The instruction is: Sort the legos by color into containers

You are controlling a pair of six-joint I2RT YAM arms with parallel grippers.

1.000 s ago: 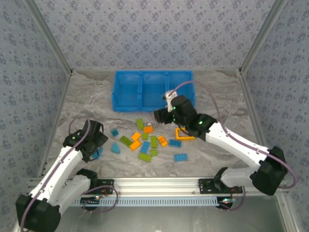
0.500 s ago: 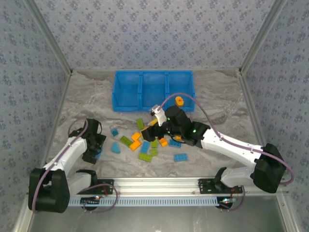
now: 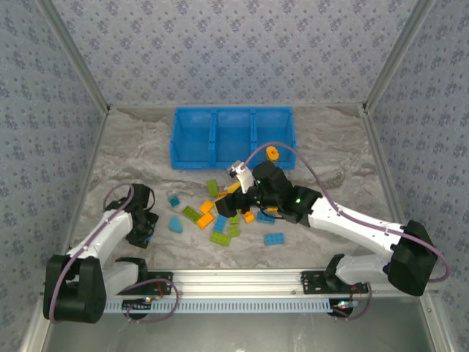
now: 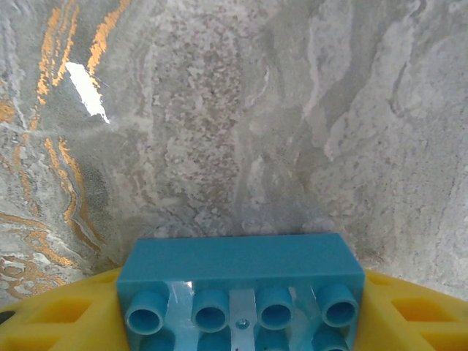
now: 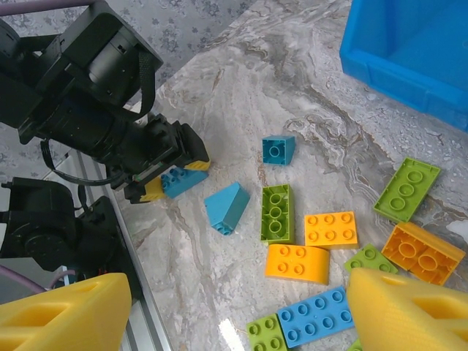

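Observation:
The legos lie scattered mid-table in front of the containers, one blue bin (image 3: 220, 163) with three compartments at the back. My left gripper (image 3: 142, 232) is down at the left, shut on a blue brick (image 4: 241, 263) that fills the gap between its yellow fingers (image 4: 58, 322); the right wrist view shows that brick (image 5: 179, 179) resting on the table. My right gripper (image 5: 240, 287) hangs open over the pile (image 3: 229, 207), nothing between its fingers. Under it lie a curved orange brick (image 5: 297, 263), a long blue brick (image 5: 322, 316) and an upside-down green brick (image 5: 276, 213).
A teal sloped brick (image 5: 227, 207) and a small teal brick (image 5: 278, 149) lie between the two grippers. A lone blue brick (image 3: 275, 238) sits nearer the front rail. The bin's corner (image 5: 380, 69) shows at the upper right. The enclosure walls stand on three sides.
My left gripper has dropped onto the blue brick and its jaws have come in against it. My right arm swung from beside the bin down over the pile, opening wider.

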